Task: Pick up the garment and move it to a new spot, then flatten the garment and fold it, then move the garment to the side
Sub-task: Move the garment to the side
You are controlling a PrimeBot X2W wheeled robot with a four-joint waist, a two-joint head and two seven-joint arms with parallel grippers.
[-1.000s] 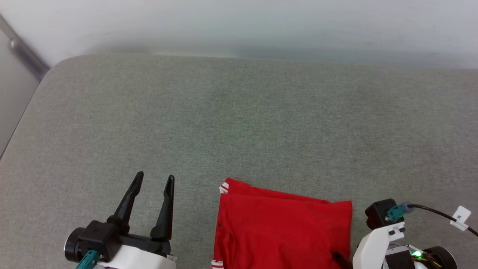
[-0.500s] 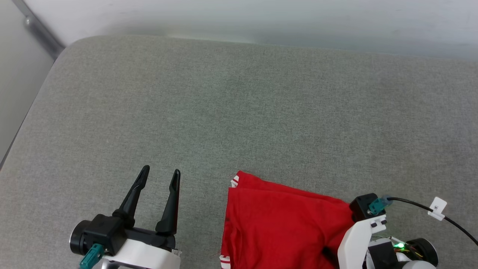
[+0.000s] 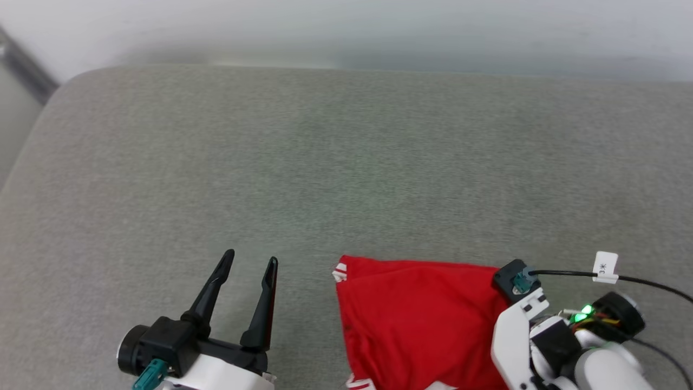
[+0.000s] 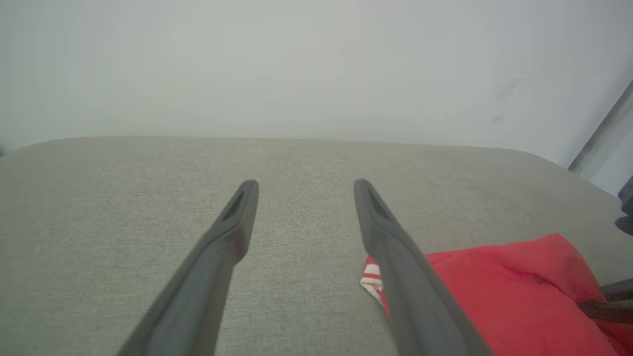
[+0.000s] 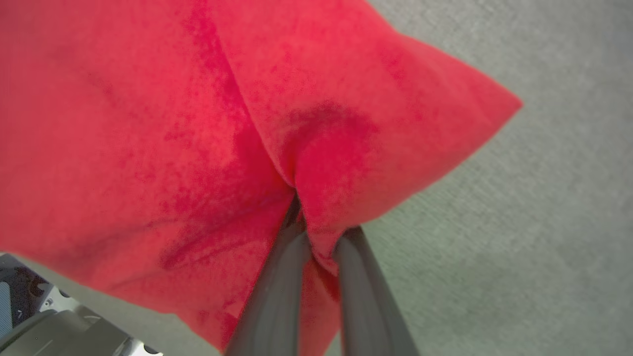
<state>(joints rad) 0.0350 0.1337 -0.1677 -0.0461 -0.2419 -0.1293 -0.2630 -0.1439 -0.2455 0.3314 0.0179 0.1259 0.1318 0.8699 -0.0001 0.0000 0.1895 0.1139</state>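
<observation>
The garment (image 3: 417, 319) lies at the lower middle-right of the head view as a red folded mass on the grey upholstered surface (image 3: 325, 162), and it runs off the bottom edge of the frame. A bit of red-and-white striped trim (image 3: 340, 271) shows at its upper left corner, and another bit shows at the bottom edge. No lettering is visible on the face that shows.

In the right wrist view the right gripper (image 5: 316, 232) rises from the bottom centre with its jaws pressed close together, pinching a gathered fold of the garment (image 5: 148, 123). The red cloth puckers into creases where it enters the grip, and one corner juts toward the upper right of that frame over the grey surface. In the head view the right arm's white wrist (image 3: 514, 336) sits at the lower right, over the garment's right edge, with a green light (image 3: 586, 311) and a black cable carrying a white tag (image 3: 605, 266) beside it.

The left gripper (image 3: 252, 259) is at the lower left of the head view with its jaws spread and nothing between them, fingers pointing up the frame, just left of the garment and apart from it. In the left wrist view the left gripper (image 4: 305, 184) has bare grey surface between its fingers. The garment (image 4: 494, 291) and its striped trim (image 4: 372, 277) sit at the lower right, partly behind the right-hand finger. A pale wall (image 3: 346, 27) runs along the top of the head view.
</observation>
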